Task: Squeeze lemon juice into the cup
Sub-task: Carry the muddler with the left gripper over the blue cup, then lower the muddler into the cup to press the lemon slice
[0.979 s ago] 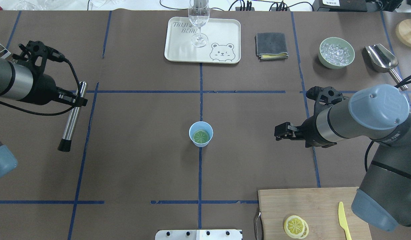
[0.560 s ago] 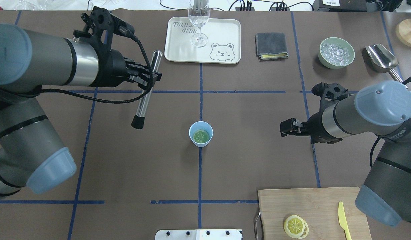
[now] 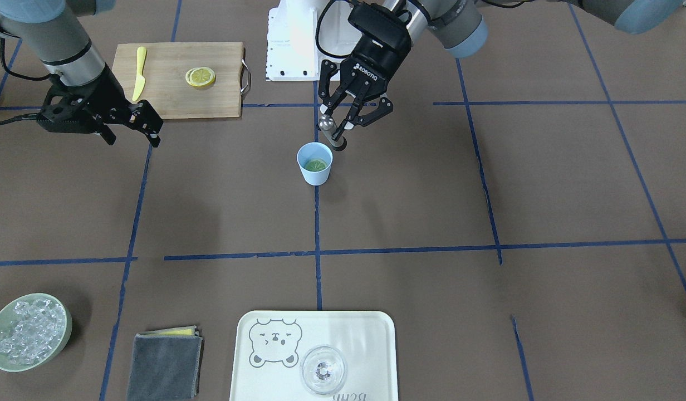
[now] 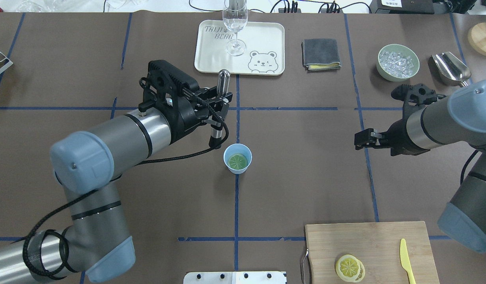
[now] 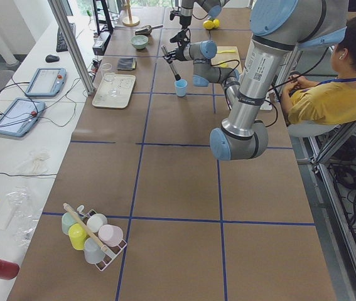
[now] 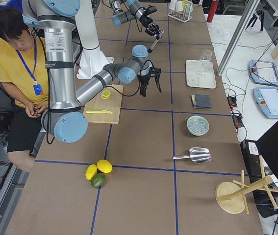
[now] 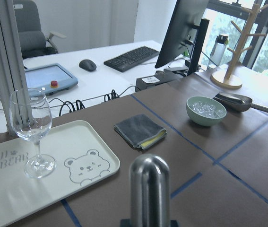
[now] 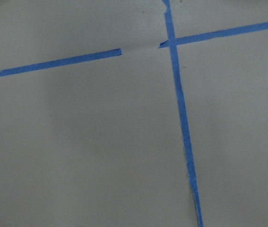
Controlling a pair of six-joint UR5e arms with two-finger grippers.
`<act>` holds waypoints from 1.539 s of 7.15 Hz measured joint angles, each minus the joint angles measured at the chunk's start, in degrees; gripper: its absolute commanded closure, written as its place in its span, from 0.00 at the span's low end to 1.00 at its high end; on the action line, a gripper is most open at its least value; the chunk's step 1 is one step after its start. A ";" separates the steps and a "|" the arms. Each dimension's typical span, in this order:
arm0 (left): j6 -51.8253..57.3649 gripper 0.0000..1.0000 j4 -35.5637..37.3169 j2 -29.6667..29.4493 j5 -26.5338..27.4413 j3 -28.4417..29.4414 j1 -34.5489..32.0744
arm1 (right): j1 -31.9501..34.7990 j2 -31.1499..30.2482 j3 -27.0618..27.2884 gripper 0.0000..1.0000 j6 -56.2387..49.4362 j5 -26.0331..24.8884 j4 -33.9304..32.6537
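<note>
Two arms: within the last second the left arm has been swung in from the tabletop's left edge to the middle, and the right arm has been drawn back from the cup.
Left pincer: pinched on a metal rod at about mid-length. The rod has been brought nearly upright, rounded end up and black end down.
Rod's black end: seen just beside the cup's rim, on its far-left side in the overhead view, and not yet over the mouth. Whether the rim is touched cannot be told.
Cup: stood upright at the middle of the tabletop, on a blue tape line.
Lemon: one slice is laid flat inside the cup, face up, and looks greenish.
Right pincer: spread and empty, held over bare tabletop well apart from the cup. Only tape lines are seen from its wrist camera.
Cutting board: more lemon slices and a yellow knife are left on it, untouched.
Meaning for the task: loading is judged done and pressing is about to begin. A small shift is called for to centre the black end over the mouth before the descent.
Risk: an off-centre descent could catch the rim and tip the light cup.
</note>
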 measured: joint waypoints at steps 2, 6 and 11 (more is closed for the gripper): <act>0.22 1.00 -2.10 -0.65 4.81 1.01 2.82 | 6.01 -1.43 -0.17 0.00 -6.41 4.41 0.00; 3.37 1.00 -10.33 -2.22 8.36 8.69 6.65 | 11.33 -3.02 -2.53 0.00 -14.16 9.56 0.00; 3.42 1.00 -11.94 -3.92 8.46 14.47 8.34 | 11.39 -4.18 -2.94 0.00 -14.59 9.67 0.00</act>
